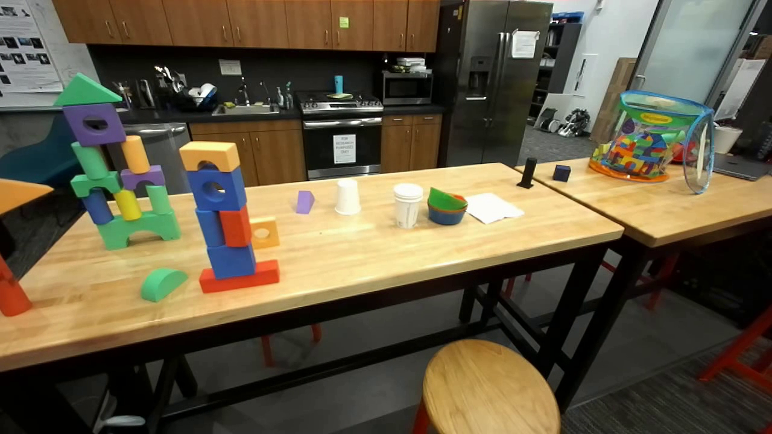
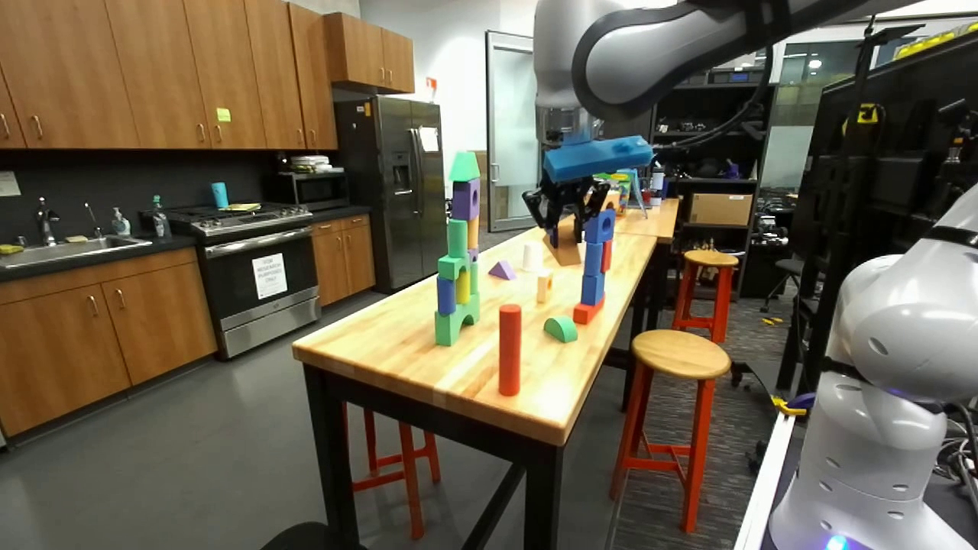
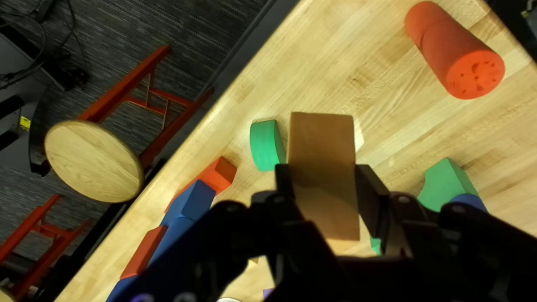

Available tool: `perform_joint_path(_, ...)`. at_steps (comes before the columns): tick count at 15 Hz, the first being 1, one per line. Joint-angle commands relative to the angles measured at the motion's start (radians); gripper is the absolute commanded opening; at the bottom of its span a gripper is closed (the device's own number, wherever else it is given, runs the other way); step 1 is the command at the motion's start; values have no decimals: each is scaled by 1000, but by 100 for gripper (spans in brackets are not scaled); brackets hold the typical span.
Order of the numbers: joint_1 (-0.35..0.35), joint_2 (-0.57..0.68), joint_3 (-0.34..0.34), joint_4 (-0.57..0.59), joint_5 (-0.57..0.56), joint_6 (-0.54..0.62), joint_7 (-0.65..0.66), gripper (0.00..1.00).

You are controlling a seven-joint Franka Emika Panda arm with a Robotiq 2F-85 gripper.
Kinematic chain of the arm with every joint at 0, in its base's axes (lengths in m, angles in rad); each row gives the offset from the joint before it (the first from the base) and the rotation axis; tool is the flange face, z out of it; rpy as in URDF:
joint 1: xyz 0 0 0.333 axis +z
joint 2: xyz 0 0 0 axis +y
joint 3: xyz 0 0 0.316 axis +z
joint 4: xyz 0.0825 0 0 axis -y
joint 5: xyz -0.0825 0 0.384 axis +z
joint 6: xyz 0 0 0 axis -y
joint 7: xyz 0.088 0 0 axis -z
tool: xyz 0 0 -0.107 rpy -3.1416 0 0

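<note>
Wooden bench (image 1: 362, 253), crossing an exterior view from lower left to upper right. Left of frame: a red column (image 1: 13, 292) at the margin; a tower (image 1: 90, 161) on a green arch block (image 1: 142, 223); a second tower (image 1: 212, 228) on a flat red block (image 1: 244, 283). Lower left: a green half-round block (image 1: 164, 284). Centre, left to right: a purple block (image 1: 304, 203), an upturned cup (image 1: 348, 198), a white cup (image 1: 408, 208), a blue bowl (image 1: 446, 217) and a white sheet (image 1: 494, 208). Right of centre: a black stand (image 1: 528, 173).

This is a laboratory kitchen: it has a sink (image 1: 248, 110), a refrigerator (image 1: 490, 90) and a stove (image 1: 369, 144), whose paper notice (image 1: 344, 149) says "For research purposes only".
</note>
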Motion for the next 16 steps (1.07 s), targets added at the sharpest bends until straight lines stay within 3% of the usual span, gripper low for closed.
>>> perform_joint_path(1,-14,8,12,18,8,-10,-27,15)
perform_joint_path(9,-41,-8,-33,92,94,3,-14,15)
perform_joint_path(13,-96,-14,-47,138,192,-62,102,15)
perform_joint_path(16,-141,-33,-44,144,196,-111,220,15)
